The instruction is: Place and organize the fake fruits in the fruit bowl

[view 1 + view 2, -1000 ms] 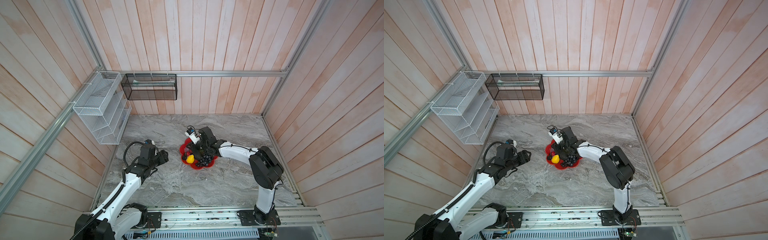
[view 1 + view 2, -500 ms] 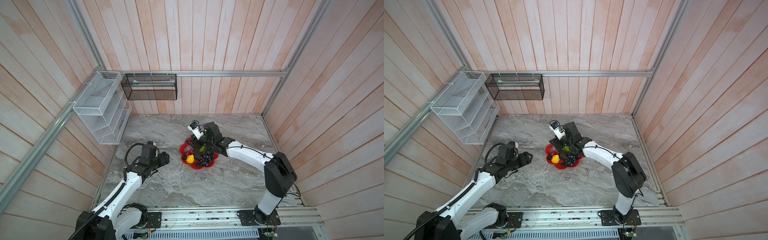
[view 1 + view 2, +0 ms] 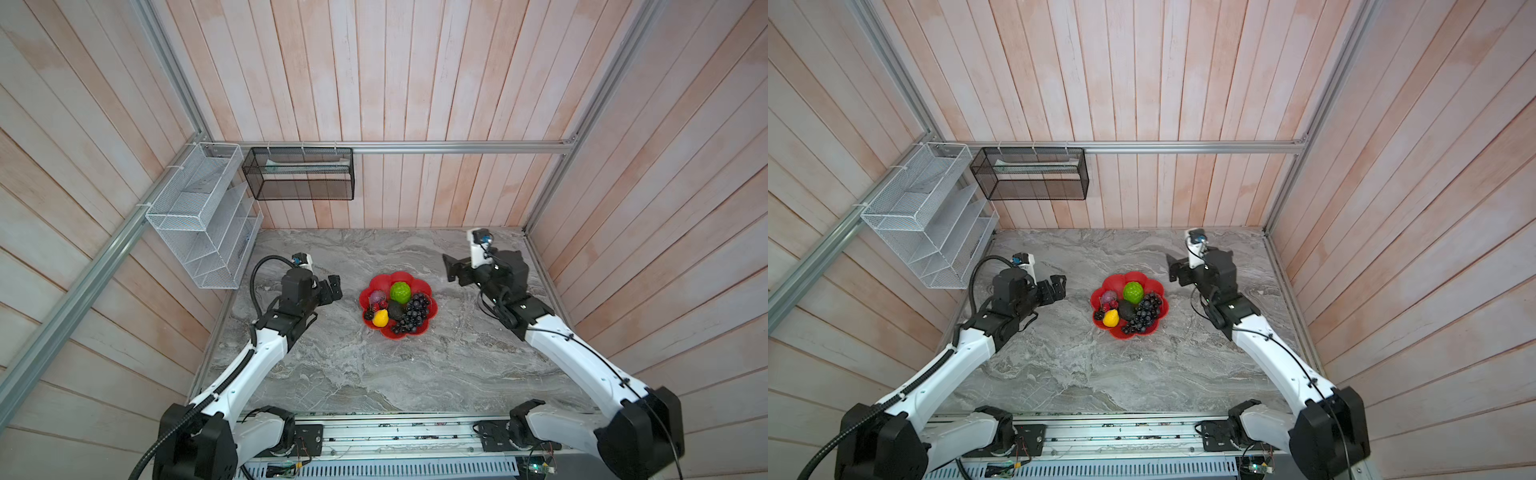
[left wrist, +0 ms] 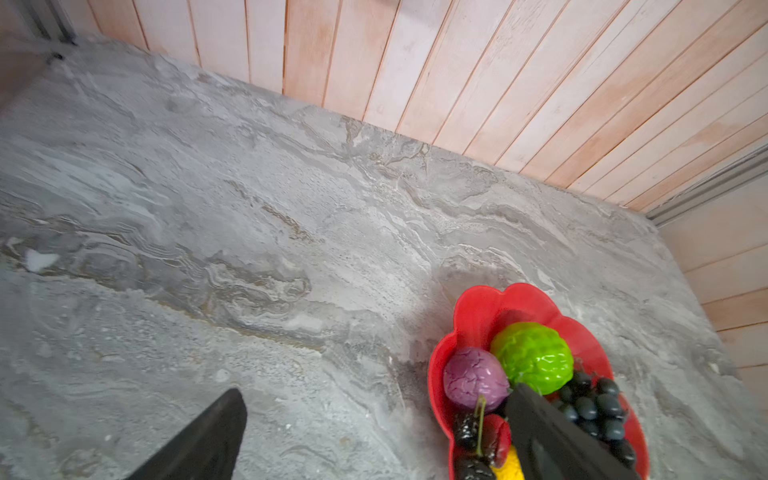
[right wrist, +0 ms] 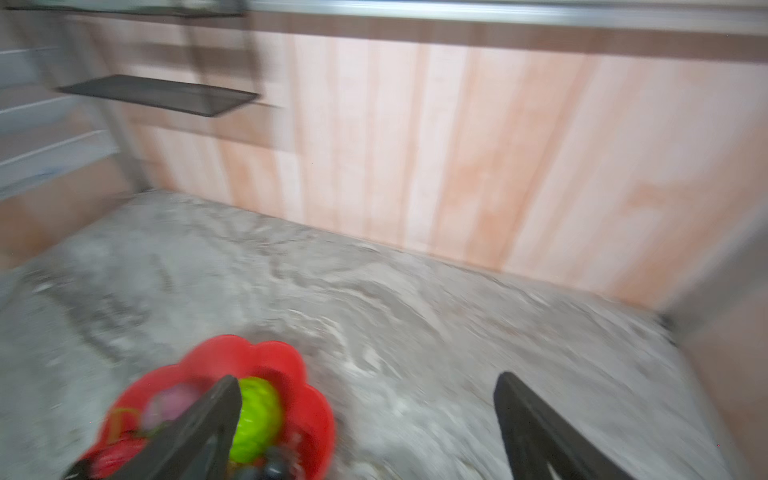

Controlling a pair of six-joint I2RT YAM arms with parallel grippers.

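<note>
A grey marble-patterned tabletop (image 3: pixel 374 374) spans the space between the wooden walls. Directly on it rests one red, flower-shaped fruit bowl (image 3: pixel 377 283), near the middle.

Right hand (image 3: pixel 449 270) withdrawn from fruit bowl (image 3: pixel 376 285), opened; bumpy green ball (image 3: pixel 400 292) released.

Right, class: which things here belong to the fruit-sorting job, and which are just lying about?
Job: bowl, green ball, purple fruit, lemon, avocado, grapes.
Lying about: white rack, black basket.
</note>
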